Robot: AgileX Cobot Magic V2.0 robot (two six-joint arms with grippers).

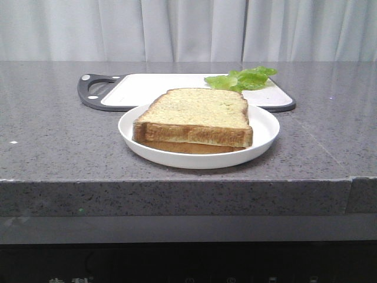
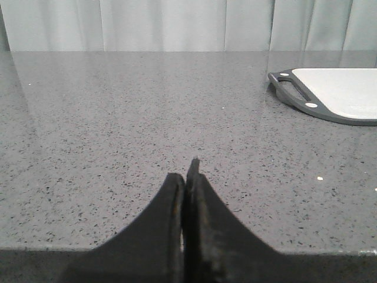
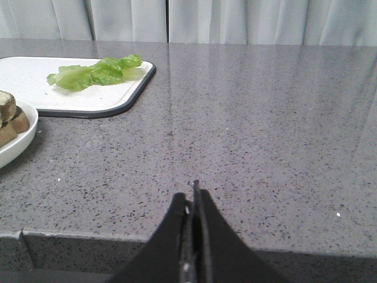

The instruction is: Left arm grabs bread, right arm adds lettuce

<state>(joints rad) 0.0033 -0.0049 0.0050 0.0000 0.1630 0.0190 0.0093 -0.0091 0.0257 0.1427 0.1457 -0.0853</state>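
Observation:
The thick bread slice lies on top of a thinner slice in a white plate near the counter's front edge. The lettuce lies on the far right part of a white cutting board behind the plate; it also shows in the right wrist view. My left gripper is shut and empty, at the counter's front edge left of the board. My right gripper is shut and empty, at the front edge right of the plate. Neither gripper shows in the front view.
The cutting board has a dark grey rim and handle on its left end. The grey speckled counter ends in a front edge below the plate. A pale curtain hangs behind.

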